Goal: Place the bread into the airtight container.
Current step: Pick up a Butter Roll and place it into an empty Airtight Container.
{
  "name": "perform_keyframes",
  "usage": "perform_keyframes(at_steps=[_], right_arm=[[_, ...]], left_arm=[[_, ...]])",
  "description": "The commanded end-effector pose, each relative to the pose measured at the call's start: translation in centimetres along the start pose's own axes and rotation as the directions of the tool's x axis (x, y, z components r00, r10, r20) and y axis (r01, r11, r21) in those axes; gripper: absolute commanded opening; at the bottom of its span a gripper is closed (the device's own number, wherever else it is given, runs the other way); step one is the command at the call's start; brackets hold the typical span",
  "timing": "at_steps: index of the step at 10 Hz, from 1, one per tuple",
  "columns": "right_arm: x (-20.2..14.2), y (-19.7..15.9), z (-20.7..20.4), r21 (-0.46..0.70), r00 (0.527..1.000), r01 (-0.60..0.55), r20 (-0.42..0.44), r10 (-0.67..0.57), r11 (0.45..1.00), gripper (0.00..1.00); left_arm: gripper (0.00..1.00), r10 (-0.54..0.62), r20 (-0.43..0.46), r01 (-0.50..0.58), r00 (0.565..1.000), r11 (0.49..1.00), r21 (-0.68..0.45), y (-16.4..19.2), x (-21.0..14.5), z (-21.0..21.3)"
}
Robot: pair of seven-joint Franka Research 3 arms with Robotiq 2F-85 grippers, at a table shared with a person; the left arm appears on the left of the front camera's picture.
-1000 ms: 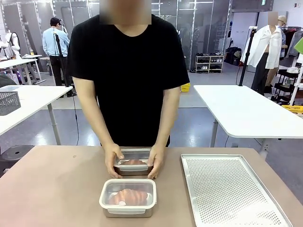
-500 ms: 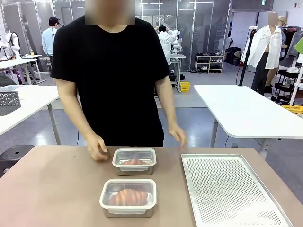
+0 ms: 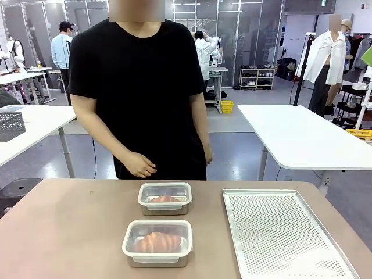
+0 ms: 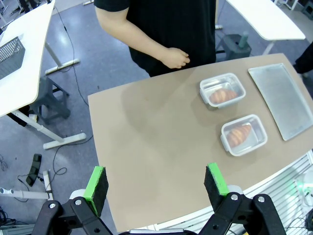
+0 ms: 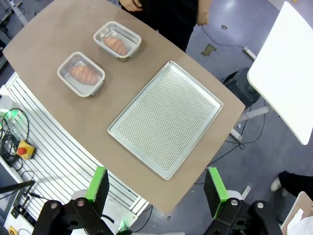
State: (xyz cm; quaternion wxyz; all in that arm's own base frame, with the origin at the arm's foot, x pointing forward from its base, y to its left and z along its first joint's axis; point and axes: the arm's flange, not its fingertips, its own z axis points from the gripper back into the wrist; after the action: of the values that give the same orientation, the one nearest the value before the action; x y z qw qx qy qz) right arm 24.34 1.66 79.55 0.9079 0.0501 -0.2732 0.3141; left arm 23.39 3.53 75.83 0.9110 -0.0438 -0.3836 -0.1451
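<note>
The brown tabletop carries every task item. A person in a black short-sleeved shirt stands at its far edge, both hands off the surface: one hand hangs loosely curled in front of the body, above the far edge, and the other hand hangs at the person's side.

A perforated metal tray lies flat on the robot's right portion of the tabletop, well apart from the containers.

Two rectangular airtight containers sit near the middle, one behind the other, apart and not touching. The near container is lidded with a clear, white-rimmed lid, and a golden-brown bread lies inside it. The far container is likewise lidded, and a second bread lies inside it. Both containers rest upright on their bases.

The left tool, seen in the left wrist view, is held high above the near-left corner of the tabletop. Its green pads stand wide apart with nothing between them.

The right tool, seen in the right wrist view, is held high above the tabletop's right side, looking down on the tray. Its green pads are also wide apart and hold nothing.
</note>
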Motion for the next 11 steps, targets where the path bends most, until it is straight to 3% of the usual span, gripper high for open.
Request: perform_keyframes(at_steps=[1, 11], right_arm=[[-0.2, -0.09, -0.06, -0.008, 1.0, 0.008, -0.003, -0.008, 1.0, 0.98], [-0.2, -0.09, -0.06, -0.008, 1.0, 0.008, -0.003, -0.008, 1.0, 0.98]], left_arm=[[1.0, -0.001, -0.002, 0.001, 1.0, 1.0, 0.01, -0.19, 0.01, 0.03], [1.0, -0.001, -0.002, 0.001, 1.0, 1.0, 0.01, -0.19, 0.01, 0.03]])
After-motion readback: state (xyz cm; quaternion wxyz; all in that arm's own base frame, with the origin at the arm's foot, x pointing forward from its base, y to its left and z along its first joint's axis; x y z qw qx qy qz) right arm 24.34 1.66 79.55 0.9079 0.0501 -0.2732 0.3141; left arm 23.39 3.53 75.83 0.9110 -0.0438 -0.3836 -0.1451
